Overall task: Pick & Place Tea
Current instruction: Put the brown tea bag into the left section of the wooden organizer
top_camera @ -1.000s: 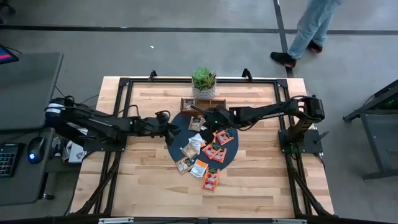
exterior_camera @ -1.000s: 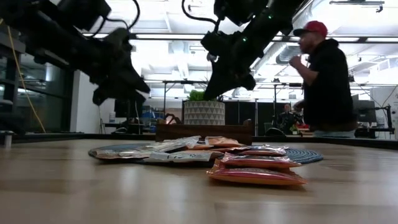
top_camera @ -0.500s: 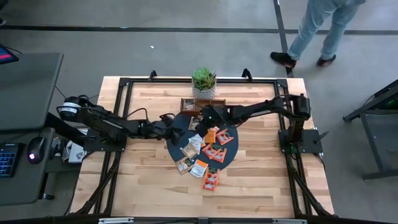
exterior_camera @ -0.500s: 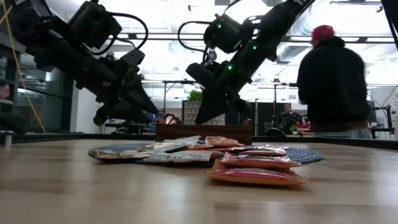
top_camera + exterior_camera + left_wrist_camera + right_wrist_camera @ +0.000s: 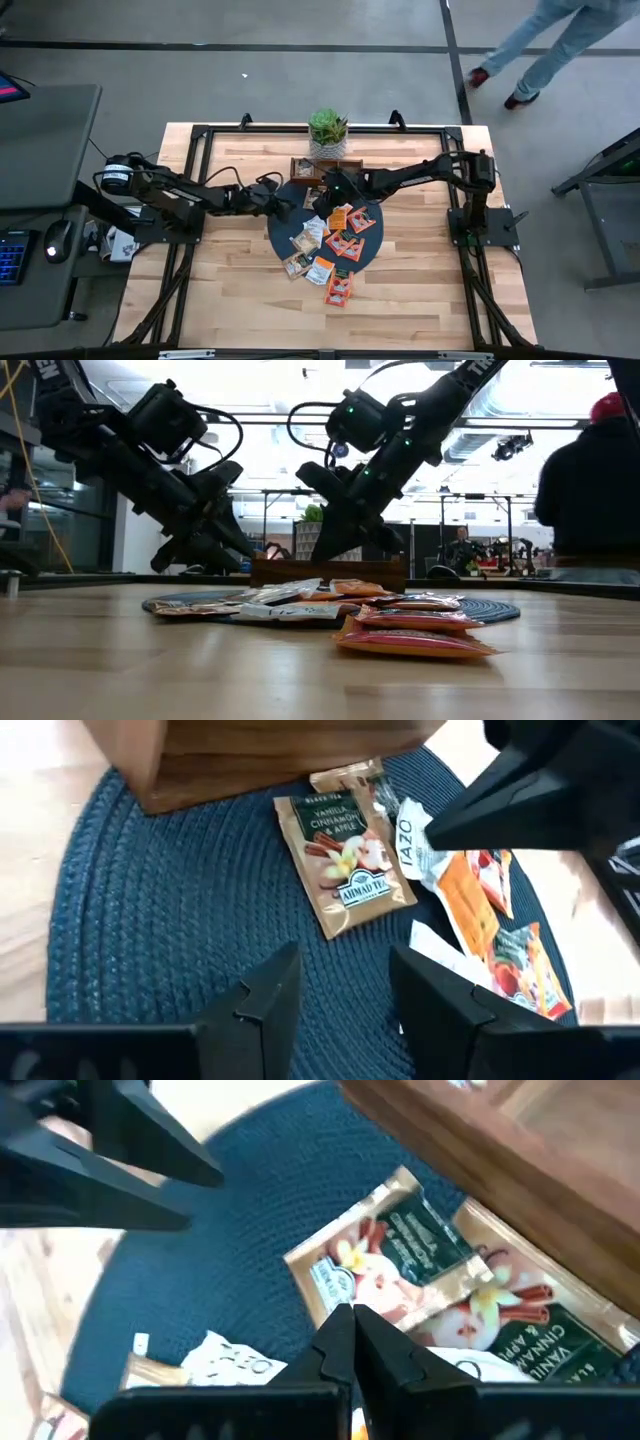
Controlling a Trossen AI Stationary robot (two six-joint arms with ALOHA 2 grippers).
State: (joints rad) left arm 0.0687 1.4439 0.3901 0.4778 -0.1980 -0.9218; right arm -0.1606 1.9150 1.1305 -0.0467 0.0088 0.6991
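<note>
Dark woven mat [image 5: 325, 232] at the table [image 5: 240, 290] centre carries most of the tea sachets [image 5: 338, 243], as seen in the high view; a few lie just off its near edge. Both grippers are stationed over the mat's far side, beside the wooden tray [image 5: 325, 168].

Low view: sachets [image 5: 410, 630] are heaped flat and overlapping, orange-red ones nearest.

Left wrist view: the left gripper [image 5: 345, 995] is shown with jaws apart and empty, above bare mat near a tan-brown vanilla sachet [image 5: 345, 860].

Right wrist view: the right gripper [image 5: 352, 1342] is shown with jaws closed together, nothing visibly held, tips over a tan-brown sachet [image 5: 385, 1265] beside the tray.

The pick step is judged not yet secured. The next move appears to require reopening the right jaws and descending onto one sachet edge.
</note>
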